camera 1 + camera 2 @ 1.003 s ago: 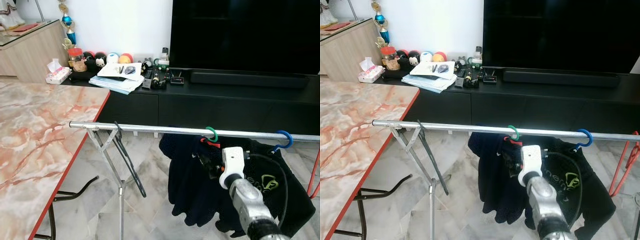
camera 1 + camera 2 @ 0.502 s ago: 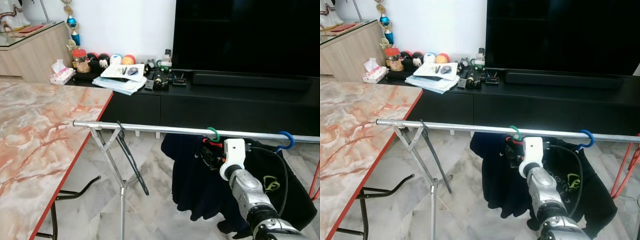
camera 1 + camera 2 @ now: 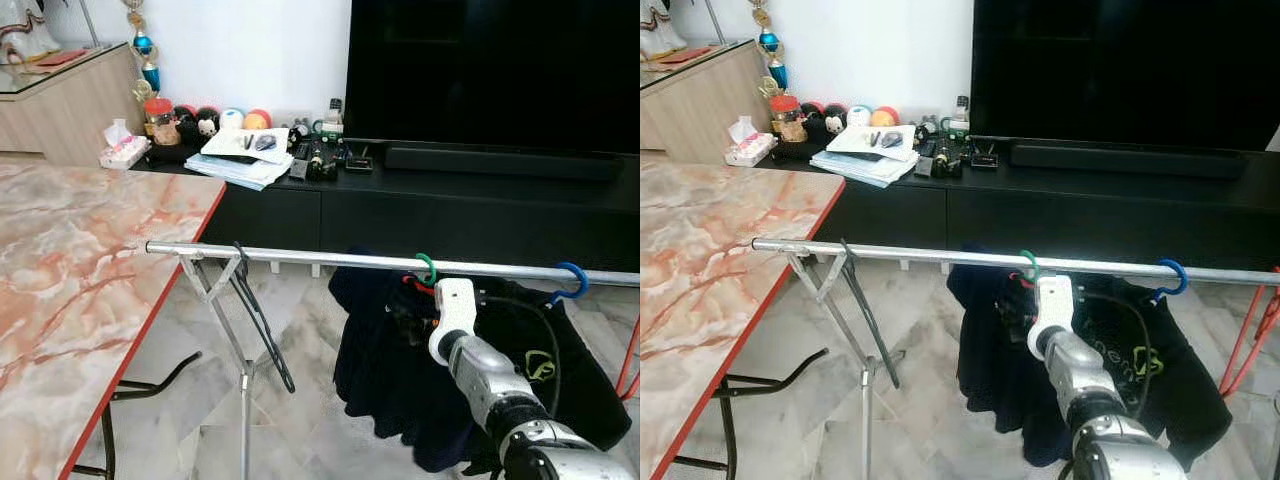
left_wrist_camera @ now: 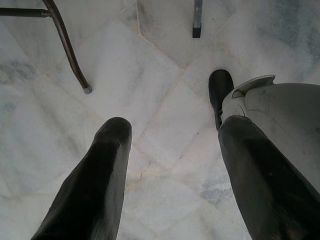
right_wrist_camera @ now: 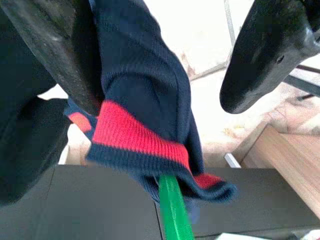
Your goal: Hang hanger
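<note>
Left eye view: a silver rail runs across the room in front of a black TV cabinet. A green hanger is hooked over the rail, carrying a dark navy garment that hangs below it. The right gripper reaches up just beneath the rail, right at the green hook, with its white wrist housing against the garment's collar. A blue hook sits farther along the rail, towards the robot's right. Under the rail's left end stands a folding metal stand; beside that end lies a marble-topped table with a red edge.

Right eye view: the same scene — an orange-red hanger hangs below the rail's far right end.

Left wrist view: the left gripper hangs over pale marble floor, its 2 black fingers spread apart with nothing between them. A black foot of the robot shows near one finger.

Right wrist view: the right gripper's 2 fingers stand apart. The garment's navy collar with its red band lies against 1 finger, and the hanger's green stem emerges from under the collar — the jaws are not clamped on it.
</note>
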### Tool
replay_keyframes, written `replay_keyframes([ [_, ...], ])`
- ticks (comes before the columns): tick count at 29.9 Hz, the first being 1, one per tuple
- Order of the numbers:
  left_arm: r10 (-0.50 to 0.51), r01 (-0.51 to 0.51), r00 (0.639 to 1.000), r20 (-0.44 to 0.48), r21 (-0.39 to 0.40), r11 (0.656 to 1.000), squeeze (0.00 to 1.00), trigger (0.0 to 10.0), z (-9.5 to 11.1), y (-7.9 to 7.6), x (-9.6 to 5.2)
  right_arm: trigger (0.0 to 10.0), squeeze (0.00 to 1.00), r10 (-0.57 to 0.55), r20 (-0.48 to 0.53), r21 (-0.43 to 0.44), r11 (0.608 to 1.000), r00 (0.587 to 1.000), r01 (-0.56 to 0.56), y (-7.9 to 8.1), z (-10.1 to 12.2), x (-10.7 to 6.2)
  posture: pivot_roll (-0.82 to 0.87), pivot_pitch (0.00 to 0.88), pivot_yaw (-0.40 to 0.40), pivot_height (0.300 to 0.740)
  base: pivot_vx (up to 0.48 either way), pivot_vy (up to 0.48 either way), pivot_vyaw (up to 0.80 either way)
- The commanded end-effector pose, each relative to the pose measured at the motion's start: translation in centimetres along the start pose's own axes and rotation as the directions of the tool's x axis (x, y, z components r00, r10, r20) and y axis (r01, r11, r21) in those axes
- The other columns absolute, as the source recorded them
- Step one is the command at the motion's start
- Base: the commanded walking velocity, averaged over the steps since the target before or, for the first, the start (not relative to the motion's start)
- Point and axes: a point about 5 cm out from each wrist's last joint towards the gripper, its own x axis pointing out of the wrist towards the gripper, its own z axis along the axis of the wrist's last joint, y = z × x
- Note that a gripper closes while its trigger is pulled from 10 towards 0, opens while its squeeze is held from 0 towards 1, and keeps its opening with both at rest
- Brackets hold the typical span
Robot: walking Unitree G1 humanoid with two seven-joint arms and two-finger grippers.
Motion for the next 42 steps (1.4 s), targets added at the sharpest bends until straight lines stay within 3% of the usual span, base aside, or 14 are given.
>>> replay_keyframes([
  [1,0.002,-0.002,1.0,-0.023,0.009,1.0,0.0,10.0,-0.5,0.3,-0.1,10.0,0.0,0.003,0.025,0.011,1.0,1.0,-0.004,0.3,0.7,0.2,0.11,0.0,0.021,0.74,0.0,0.0,0.0],
  [3,0.002,-0.002,1.0,-0.023,0.009,1.0,0.0,10.0,-0.5,0.3,-0.1,10.0,0.0,0.015,0.021,0.007,1.0,1.0,-0.015,0.5,0.7,0.2,0.11,0.0,0.021,0.74,0.0,0.0,0.0],
  [4,0.002,-0.001,1.0,-0.023,0.008,1.0,0.0,10.0,-0.5,0.3,-0.1,4.6,0.0,0.023,0.013,0.0,1.0,1.0,-0.023,0.7,0.5,0.3,0.11,0.0,0.021,0.74,0.0,0.0,0.0],
  [5,0.001,-0.001,1.0,-0.023,0.008,1.0,0.0,10.0,-0.5,0.3,-0.1,0.0,0.0,0.021,0.005,0.0,1.0,1.0,-0.021,0.7,0.4,0.3,0.11,0.0,0.021,0.74,0.0,0.0,0.0],
  [27,-0.006,0.006,1.0,-0.026,0.016,1.0,0.0,10.0,-0.4,0.3,-0.1,0.0,0.0,0.016,-0.032,0.007,1.0,0.999,-0.015,0.9,-0.9,0.2,0.11,0.0,0.026,0.74,0.0,0.0,0.0],
  [42,-0.024,0.025,0.999,-0.035,0.034,0.999,0.0,10.0,-0.4,0.4,-0.1,0.0,0.0,-0.037,-0.068,0.041,0.998,0.997,0.04,0.0,-2.7,-0.3,0.11,0.0,0.037,0.74,0.0,0.0,0.0],
])
